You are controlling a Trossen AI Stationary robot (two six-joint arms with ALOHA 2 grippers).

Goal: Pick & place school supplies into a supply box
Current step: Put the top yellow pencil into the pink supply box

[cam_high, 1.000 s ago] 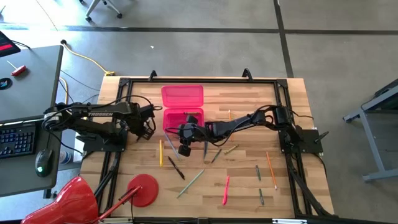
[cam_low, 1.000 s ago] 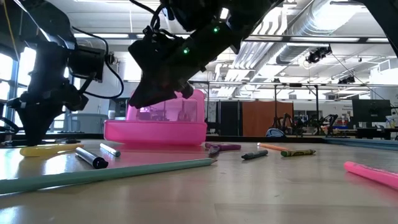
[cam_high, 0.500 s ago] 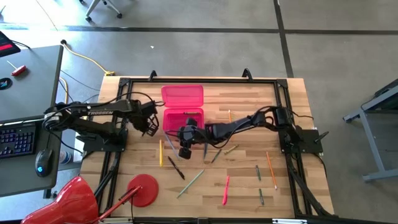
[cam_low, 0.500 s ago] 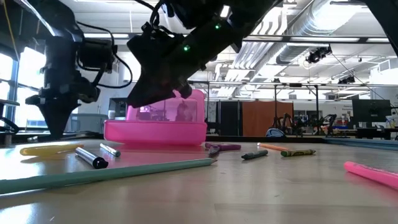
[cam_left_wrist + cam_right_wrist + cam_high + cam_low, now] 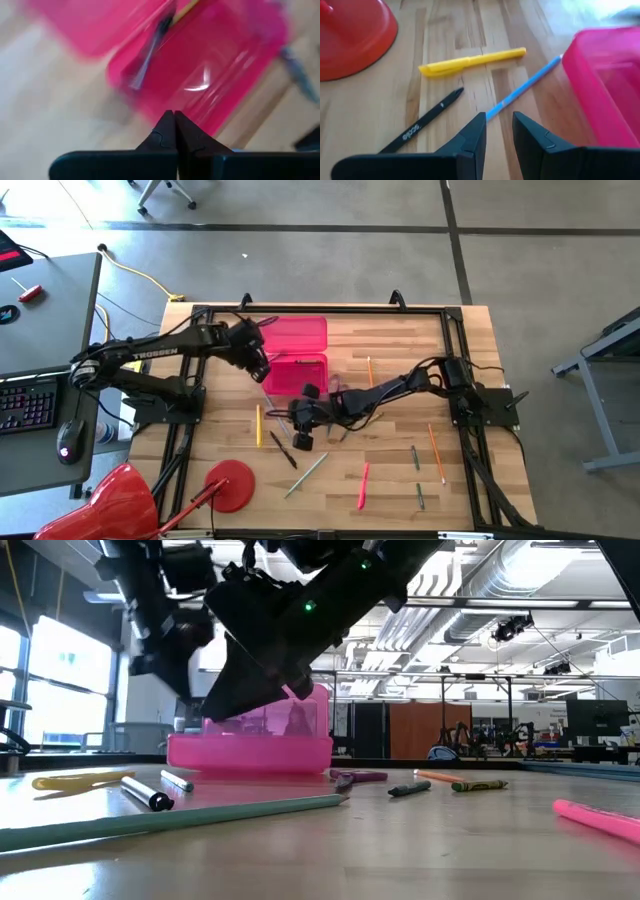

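High view: pink box (image 5: 296, 355) lies open on the desk (image 5: 400, 340), lid flat on the far side, tray toward the front. Left pincer (image 5: 262, 368) hangs at the tray's left edge. Right pincer (image 5: 298, 423) is just in front of the tray, low over the desk. Yellow pen (image 5: 258, 425) lies left of it, black pen (image 5: 284, 451) just in front, green pencil (image 5: 306, 475) further forward. Pink pen (image 5: 363, 485), orange pencil (image 5: 436, 453) and 2 dark pens (image 5: 415, 457) are scattered to the right, well apart from the box. Red disc (image 5: 230, 484) sits at the front left.

Low view: box (image 5: 250, 740) stands mid-desk, behind both dark arms. Green pencil (image 5: 170, 819) and a black marker (image 5: 146, 795) lie in the foreground; purple scissors (image 5: 358, 777) to the box's right.

Left wrist view: left pincer (image 5: 173, 126) is closed, fingertips pressed together with nothing between them, over the pink tray (image 5: 210, 75). A dark pen (image 5: 150, 52) lies inside the box; picture blurred.

Right wrist view: right pincer (image 5: 499, 131) is narrowly parted, holding nothing, directly above a blue pencil (image 5: 522, 89) that runs to the box corner (image 5: 605, 80). Yellow pen (image 5: 470, 62) and black pen (image 5: 422, 121) lie beside it; red disc (image 5: 350, 35) beyond.
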